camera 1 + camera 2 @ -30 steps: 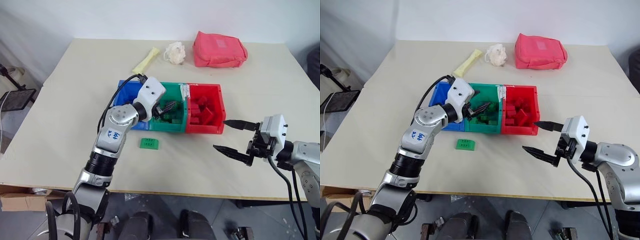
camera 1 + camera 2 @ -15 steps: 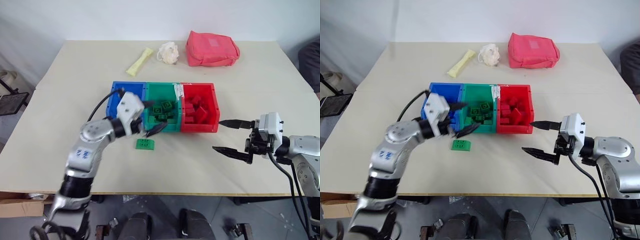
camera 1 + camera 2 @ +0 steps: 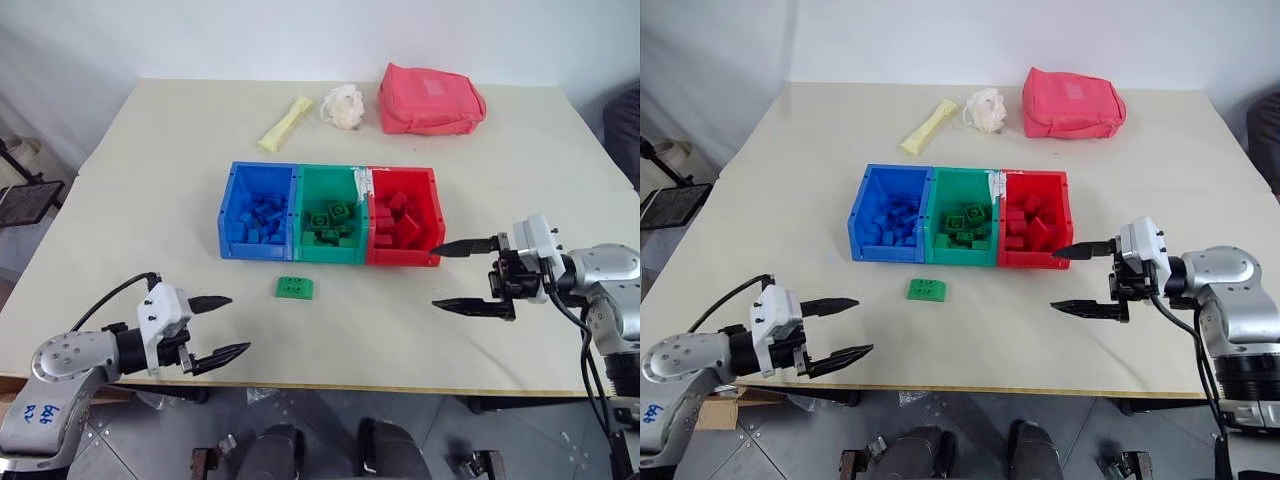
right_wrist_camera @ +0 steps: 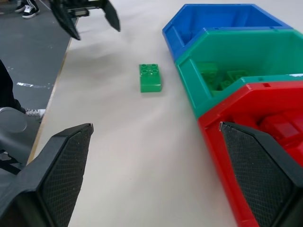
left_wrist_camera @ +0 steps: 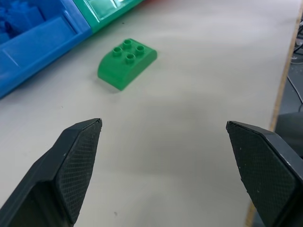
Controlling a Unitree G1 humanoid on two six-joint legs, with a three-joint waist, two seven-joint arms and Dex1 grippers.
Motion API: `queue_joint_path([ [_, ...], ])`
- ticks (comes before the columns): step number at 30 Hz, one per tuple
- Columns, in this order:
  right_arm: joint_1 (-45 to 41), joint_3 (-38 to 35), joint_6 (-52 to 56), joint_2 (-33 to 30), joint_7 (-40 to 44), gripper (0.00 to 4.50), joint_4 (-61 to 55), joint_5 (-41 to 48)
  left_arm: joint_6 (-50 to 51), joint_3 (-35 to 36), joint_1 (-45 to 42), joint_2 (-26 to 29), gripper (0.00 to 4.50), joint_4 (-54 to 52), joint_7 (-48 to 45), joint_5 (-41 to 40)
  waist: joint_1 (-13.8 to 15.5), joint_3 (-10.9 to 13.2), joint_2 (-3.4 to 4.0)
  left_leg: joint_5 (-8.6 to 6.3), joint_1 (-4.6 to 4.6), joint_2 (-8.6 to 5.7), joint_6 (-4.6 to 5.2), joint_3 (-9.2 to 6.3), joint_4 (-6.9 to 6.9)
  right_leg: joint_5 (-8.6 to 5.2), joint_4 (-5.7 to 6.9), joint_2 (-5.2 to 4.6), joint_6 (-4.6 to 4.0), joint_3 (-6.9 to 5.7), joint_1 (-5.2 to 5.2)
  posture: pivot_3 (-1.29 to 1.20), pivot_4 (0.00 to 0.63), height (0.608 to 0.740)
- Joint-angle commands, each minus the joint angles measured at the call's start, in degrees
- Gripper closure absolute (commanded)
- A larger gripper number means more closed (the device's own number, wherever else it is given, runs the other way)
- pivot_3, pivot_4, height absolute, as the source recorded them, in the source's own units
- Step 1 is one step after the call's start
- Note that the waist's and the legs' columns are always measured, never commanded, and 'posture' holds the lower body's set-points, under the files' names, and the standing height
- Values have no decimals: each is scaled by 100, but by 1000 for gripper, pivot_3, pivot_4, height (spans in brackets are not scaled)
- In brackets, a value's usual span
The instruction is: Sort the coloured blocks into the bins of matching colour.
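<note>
Green block left on table; both my claws, left and right, spread, empty; next I grab it for green bin

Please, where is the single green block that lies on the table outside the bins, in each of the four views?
Left eye view: green block on the table, just in front of the green bin.
Right eye view: same spot, before the green bin.
Left wrist view: upper middle, beyond the open left gripper.
Right wrist view: centre-left, beside the bins.
Shared landmark: the green bin.
</note>
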Motion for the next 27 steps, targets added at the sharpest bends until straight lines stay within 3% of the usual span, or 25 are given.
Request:
queue_joint_path([
  [1,-168,84,-78,68,161,0,49,-46,-208,40,-124,-75,33,-167,273,17,-12,0,1,-1,0,1,-1,0,0,0,7,1,0,0,-1,0,150,740],
  [12,163,-50,73,122,-198,0,-423,20,-1208,-1505,-1529,-724,33,1473,1006,1334,-4,0,1,0,1,-7,-1,8,-2,0,35,18,1,-5,-10,0,150,740],
  [27,1144,-645,411,-30,-764,0,-1422,257,-1858,-2347,-2719,-1364,33,3399,422,1511,39,-2,1,3,6,-16,5,14,3,2,44,20,4,-21,-6,0,150,740],
])
